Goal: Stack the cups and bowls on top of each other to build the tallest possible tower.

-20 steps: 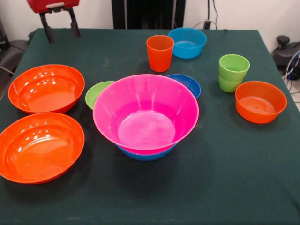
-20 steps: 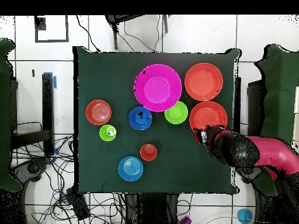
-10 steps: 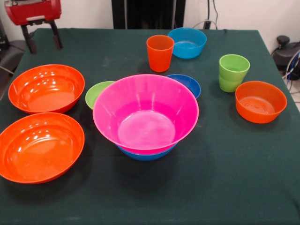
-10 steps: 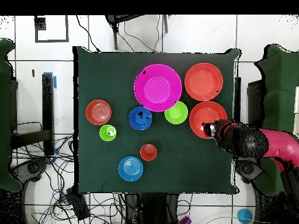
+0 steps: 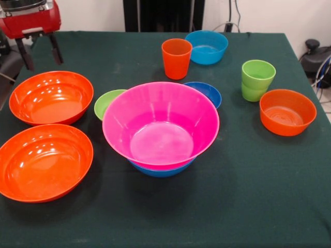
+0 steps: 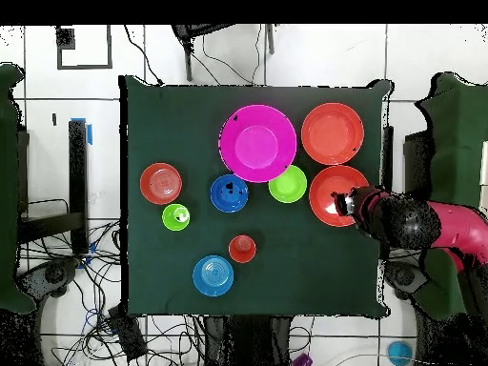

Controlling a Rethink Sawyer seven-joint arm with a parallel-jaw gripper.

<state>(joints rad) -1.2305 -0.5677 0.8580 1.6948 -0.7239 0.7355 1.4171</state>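
Note:
The tower is a large pink bowl (image 5: 160, 124) nested in a large blue bowl (image 5: 160, 169) at mid table; it also shows in the overhead view (image 6: 255, 143). Two large orange bowls (image 5: 51, 98) (image 5: 44, 161) sit to its left. A lime green bowl (image 5: 108, 102) and a dark blue bowl (image 5: 207, 93) stand behind it. An orange cup (image 5: 176, 58), a light blue bowl (image 5: 207, 46), two nested lime green cups (image 5: 257, 80) and a small orange bowl (image 5: 287, 111) stand apart. My gripper (image 5: 39, 58) is open and empty, above the farther orange bowl (image 6: 334, 191).
The green cloth table's left edge (image 5: 10, 77) lies just beside the gripper. My red and black arm (image 6: 419, 224) reaches in over that side of the table. Cables lie on the floor around the table.
My gripper has moved left, toward the front of the table and lower, coming over the farther large orange bowl. No cup or bowl has moved.

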